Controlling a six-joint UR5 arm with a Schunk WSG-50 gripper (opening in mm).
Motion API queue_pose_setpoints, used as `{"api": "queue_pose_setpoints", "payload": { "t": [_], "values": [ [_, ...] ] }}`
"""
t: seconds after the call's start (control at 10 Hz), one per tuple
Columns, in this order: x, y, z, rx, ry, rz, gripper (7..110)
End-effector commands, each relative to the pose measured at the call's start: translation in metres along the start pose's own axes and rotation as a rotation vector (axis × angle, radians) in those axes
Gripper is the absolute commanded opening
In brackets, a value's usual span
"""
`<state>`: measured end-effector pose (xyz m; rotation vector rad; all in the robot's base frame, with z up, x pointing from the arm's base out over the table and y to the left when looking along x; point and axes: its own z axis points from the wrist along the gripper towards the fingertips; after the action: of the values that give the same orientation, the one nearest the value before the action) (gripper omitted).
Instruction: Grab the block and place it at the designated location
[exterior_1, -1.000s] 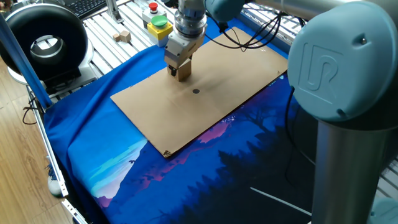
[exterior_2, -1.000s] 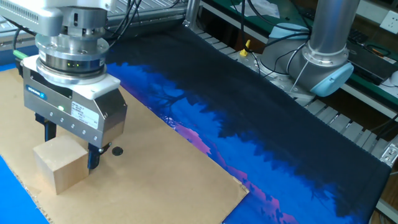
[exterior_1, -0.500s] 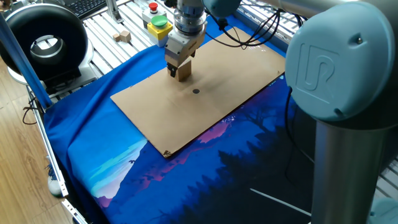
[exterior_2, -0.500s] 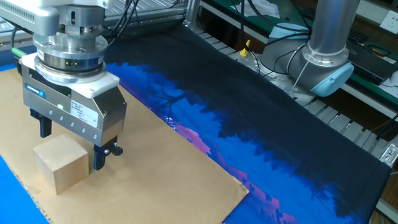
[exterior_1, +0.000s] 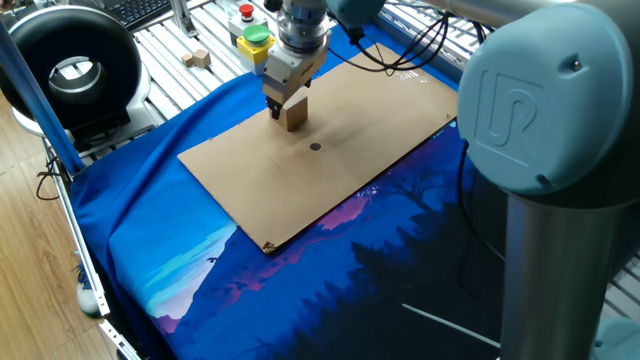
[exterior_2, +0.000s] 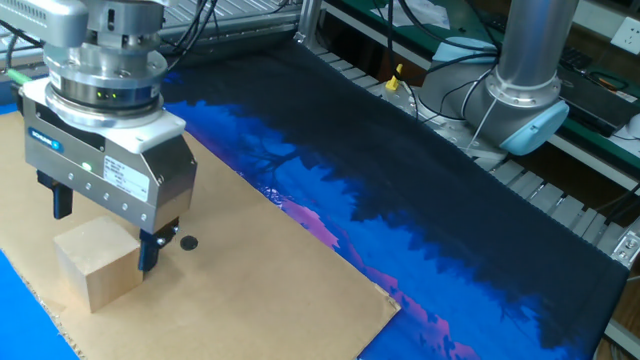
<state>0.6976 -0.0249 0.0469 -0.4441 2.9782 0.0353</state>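
Block (exterior_2: 97, 262) flat on cardboard (exterior_2: 250, 290), tool (exterior_2: 103, 232) open above, dot (exterior_2: 188, 242) beside

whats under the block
The block sits flat on the brown cardboard sheet, which lies on a blue cloth. The dark dot lies beside it, uncovered. What is directly beneath the block is hidden.

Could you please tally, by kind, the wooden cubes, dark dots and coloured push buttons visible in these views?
Wooden cubes: 3, the block and two smaller cubes
Dark dots: 1, the dot
Push buttons: 2, green and red
Total: 6
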Motion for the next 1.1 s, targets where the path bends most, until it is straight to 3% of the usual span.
{"api": "queue_pose_setpoints", "payload": {
  "t": [0.0,0.3,0.4,0.7,0.8,0.9,1.0],
  "values": [
    [-0.008,-0.002,-0.012,-0.022,-0.004,-0.016,88],
    [-0.008,-0.013,-0.012,0.018,-0.002,-0.047,88],
    [-0.007,-0.015,-0.013,0.026,0.010,-0.039,66],
    [-0.009,-0.016,-0.014,0.036,0.011,-0.031,66],
    [-0.007,-0.014,-0.015,0.030,0.023,-0.008,7],
    [-0.008,-0.012,-0.018,0.022,0.027,-0.013,7],
    [-0.015,0.004,-0.021,-0.047,0.005,-0.045,7]
  ]
}}
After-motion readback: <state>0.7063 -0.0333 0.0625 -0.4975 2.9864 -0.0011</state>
